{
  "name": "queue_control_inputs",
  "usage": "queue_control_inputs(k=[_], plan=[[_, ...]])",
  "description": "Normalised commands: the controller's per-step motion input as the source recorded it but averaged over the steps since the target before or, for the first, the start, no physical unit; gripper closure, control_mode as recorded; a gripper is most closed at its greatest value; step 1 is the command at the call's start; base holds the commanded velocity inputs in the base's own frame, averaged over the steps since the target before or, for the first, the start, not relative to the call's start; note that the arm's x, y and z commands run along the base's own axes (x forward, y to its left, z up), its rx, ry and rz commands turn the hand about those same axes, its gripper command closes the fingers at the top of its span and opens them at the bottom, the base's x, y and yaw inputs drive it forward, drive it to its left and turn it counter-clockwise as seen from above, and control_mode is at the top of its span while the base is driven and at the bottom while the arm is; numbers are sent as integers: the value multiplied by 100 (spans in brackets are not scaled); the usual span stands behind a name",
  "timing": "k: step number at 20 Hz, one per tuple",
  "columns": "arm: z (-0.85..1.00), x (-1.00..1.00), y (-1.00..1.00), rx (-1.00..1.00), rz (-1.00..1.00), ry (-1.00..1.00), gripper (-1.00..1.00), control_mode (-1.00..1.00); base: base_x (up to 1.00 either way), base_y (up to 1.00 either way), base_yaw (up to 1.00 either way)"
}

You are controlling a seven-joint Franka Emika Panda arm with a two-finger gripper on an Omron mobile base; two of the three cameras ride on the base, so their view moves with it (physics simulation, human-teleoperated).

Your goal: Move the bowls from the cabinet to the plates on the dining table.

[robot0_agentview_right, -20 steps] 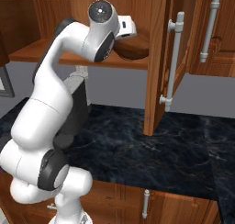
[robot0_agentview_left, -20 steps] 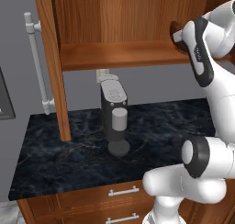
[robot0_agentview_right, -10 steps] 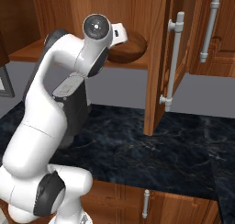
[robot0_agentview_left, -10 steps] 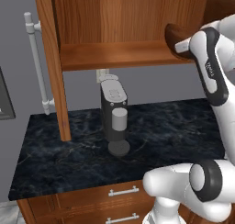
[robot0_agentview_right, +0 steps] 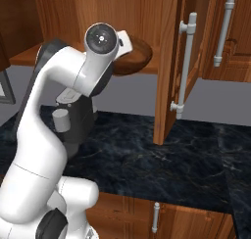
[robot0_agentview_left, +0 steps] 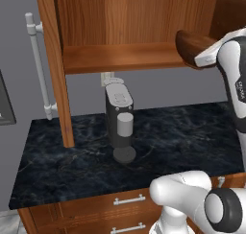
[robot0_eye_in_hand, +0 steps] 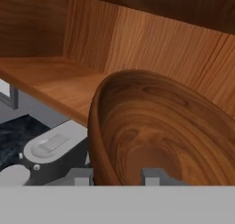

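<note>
The reddish-brown bowl (robot0_eye_in_hand: 160, 131) is gripped by the claw (robot0_eye_in_hand: 118, 176), one fingertip seen outside the rim and one inside. The bowl is held tilted at the front edge of the wooden shelf (robot0_agentview_left: 120, 58) in the open cabinet (robot0_agentview_right: 169, 61). A dark coffee machine (robot0_agentview_left: 120, 120) is seen standing below on the black marble counter (robot0_agentview_left: 178, 137).

No legible text or labels anywhere
</note>
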Motion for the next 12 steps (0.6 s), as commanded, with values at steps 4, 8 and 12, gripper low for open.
queue_control_inputs(k=[4,8,12], plan=[[3,-38,5,-7,8,0,100,-100,0,0,0],[0,-23,28,-9,6,1,100,-100,0,0,0],[0,-30,31,-9,5,2,100,-100,0,0,0]])
